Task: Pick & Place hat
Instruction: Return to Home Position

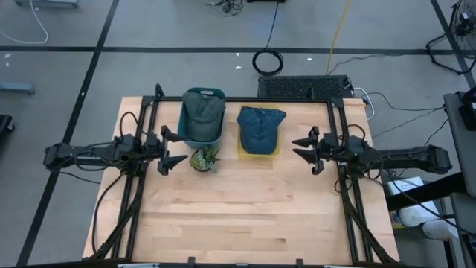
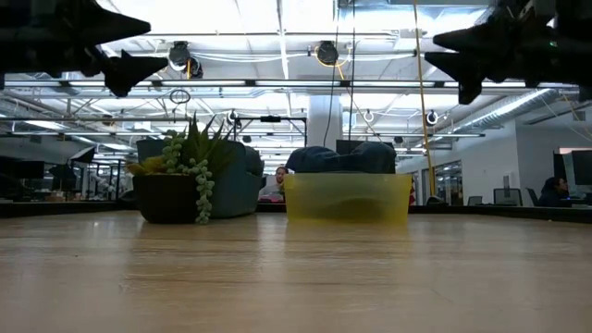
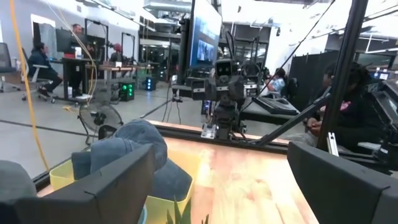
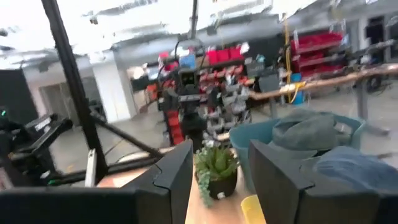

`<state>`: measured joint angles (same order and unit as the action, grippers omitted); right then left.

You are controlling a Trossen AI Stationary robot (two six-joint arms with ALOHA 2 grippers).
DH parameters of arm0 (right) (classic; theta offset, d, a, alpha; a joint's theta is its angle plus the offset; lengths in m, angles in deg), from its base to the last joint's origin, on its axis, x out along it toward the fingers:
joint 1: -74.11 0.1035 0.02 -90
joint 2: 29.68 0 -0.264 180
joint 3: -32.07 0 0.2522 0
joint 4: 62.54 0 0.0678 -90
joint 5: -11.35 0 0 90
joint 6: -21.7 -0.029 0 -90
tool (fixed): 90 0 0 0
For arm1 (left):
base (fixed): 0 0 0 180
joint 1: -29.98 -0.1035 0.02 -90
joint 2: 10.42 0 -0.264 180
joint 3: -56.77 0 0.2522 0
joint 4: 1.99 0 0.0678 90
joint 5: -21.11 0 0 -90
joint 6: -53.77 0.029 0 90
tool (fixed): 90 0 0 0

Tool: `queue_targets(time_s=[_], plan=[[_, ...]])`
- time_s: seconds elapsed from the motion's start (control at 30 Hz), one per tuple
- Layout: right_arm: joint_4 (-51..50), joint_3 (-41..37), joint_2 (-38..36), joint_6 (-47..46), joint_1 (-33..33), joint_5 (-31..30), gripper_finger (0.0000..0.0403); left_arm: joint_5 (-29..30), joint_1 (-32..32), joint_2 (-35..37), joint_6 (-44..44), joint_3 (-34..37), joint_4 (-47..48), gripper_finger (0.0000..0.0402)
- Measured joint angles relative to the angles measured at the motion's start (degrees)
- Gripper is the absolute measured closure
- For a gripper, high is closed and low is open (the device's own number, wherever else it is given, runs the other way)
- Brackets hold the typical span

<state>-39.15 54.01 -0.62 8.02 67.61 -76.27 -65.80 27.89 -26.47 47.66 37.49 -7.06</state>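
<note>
Your left gripper (image 1: pixel 182 147): wide open, empty, beside the blue plastic bin (image 1: pixel 204 91). Right gripper (image 1: pixel 295 147): partly open, empty, well apart from it.

Pale wood planks for the desk (image 1: pixel 245 216), smooth, faintly sheened. Translucent frosted plastic for the yellow bin (image 2: pixel 347 199); opaque smooth plastic for the blue bin (image 1: pixel 204 91). Soft matt cloth, denim-like, on the blue cap (image 1: pixel 260 128); duller cloth on the grey-green cap (image 1: pixel 204 112). Matt black metal frame (image 1: pixel 275 99).
</note>
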Motion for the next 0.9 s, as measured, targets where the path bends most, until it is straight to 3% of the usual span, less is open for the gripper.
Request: queue_targets(time_s=[0.2,0.6,0.7,0.9], plan=[[10.41,-7.06,-2.68,-0.43,1.14,-1.35,0.0261,0.04,0.0,1.35,1.65,0.3,1.11,0.0023],[9.14,-7.21,-3.23,3.97,2.49,-9.21,0.0261,0.02,-0.02,1.52,1.88,0.28,3.33,0.0023],[7.18,-7.23,-3.59,3.61,2.49,-11.61,0.0261,0.06,-0.02,1.73,1.85,2.35,-0.19,0.0023],[4.1,-7.29,-4.32,2.35,2.49,-11.47,0.0261,1.86,-0.02,3.27,0.72,4.65,-1.33,0.0023]])
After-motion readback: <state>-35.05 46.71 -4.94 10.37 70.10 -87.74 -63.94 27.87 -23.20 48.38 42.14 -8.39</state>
